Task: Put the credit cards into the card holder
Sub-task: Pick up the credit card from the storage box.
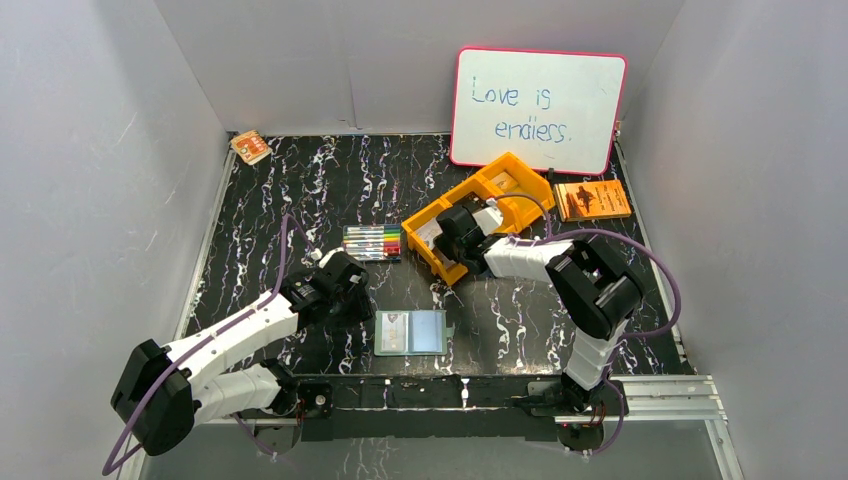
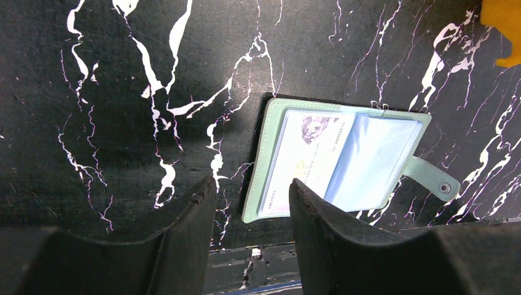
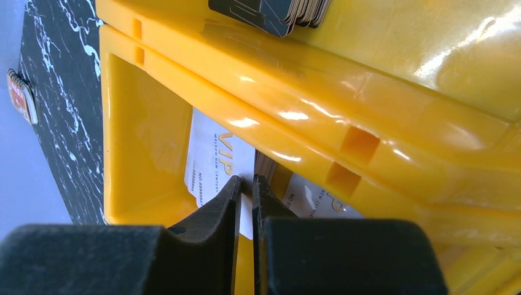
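right gripper pinches a white vip card inside the orange bin.
fingers nearly pressed together on the card's near edge; the hold looks shallow, so the card may slip, pivot, or catch the bin wall on the lift. a second card just beside it could drag along. left gripper half spread, holding nothing, by the open card holder, well apart from the bin.
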{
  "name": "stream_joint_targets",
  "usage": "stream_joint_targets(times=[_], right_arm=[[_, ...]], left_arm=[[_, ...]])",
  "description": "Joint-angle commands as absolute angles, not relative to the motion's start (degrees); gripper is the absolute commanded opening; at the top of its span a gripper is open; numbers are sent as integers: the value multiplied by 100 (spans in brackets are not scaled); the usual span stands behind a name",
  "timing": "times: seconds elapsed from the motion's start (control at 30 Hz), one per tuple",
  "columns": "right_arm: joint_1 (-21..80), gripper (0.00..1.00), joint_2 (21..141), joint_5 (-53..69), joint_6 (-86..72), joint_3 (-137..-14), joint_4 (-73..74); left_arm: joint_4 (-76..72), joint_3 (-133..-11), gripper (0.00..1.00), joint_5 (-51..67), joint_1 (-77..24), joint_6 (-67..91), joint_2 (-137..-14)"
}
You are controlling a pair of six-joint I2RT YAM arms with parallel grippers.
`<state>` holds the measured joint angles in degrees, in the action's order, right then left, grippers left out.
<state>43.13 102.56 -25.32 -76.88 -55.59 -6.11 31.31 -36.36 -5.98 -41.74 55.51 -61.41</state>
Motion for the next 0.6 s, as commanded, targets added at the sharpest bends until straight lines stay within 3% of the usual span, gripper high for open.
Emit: stream_joint_targets(times=[0.0,0.33,0.57], right_arm=[[4250,15,10008,-2751,-7494,-5532,-514],[4251,0,9854,-2862,-7138,-5791,-580],[4250,0,9788,-2913,-7063,-5883,-562]], left_arm=[[3138,-3764,45,-591,-4183,5506,-6143],[3126,-3765,45,-587,-4184,5511,-6152],[3114,-3762,45,-586,-4180,5502,-6136]])
